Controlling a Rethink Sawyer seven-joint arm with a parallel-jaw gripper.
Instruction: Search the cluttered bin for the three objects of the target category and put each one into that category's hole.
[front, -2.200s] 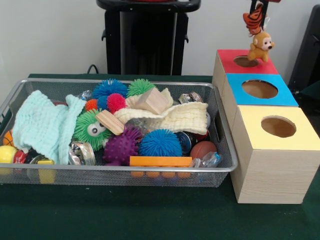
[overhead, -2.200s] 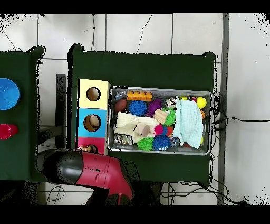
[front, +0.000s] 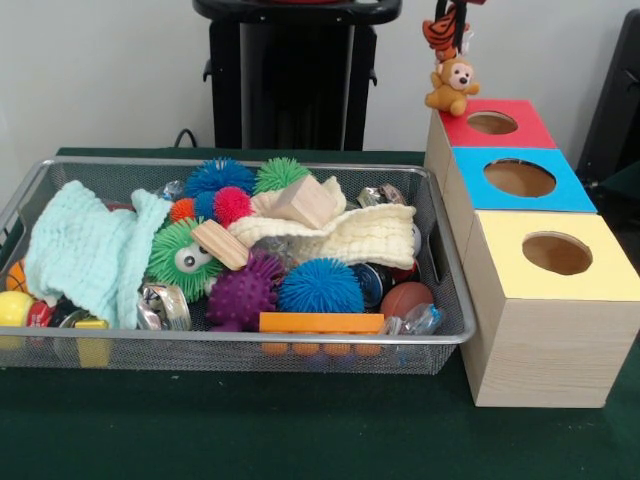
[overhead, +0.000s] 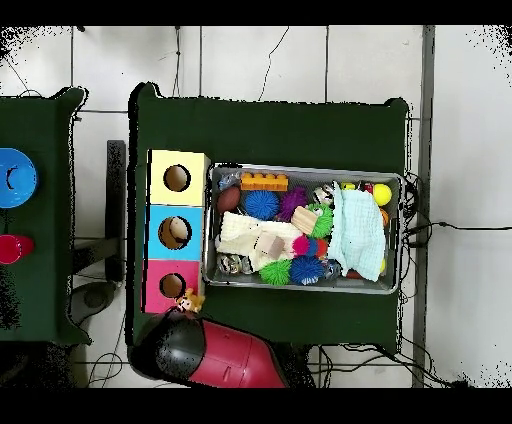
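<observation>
Currently the step looks like a drop: a toy hangs above the red-topped box, not yet in the hole.

Near to far in the front view: green table (front: 300, 430), then the cluttered bin (front: 330, 341), its wire mesh still packed with spiky balls, two cloths, wooden blocks and an orange brick. No other toy animal is visible in the clutter (could be buried under the cloths). To one side stand three boxes: yellow top nearest, blue next, red farthest.

The hole (front: 492, 123) in the red top is open and unobstructed. A small orange-brown plush animal (front: 451, 85) dangles above the box's far corner on the bin side, off to the side of the hole rather than over it. Above it is a striped orange-and-black bit (front: 441, 30), possibly a second toy or its tail; can't tell.

Fingers (front: 447, 15) are mostly cut off at the top edge; closed on the toy, judging by how it hangs.

To do it well: centre the plush over the hole before releasing, and lower first so the floppy body doesn't catch the rim.
</observation>
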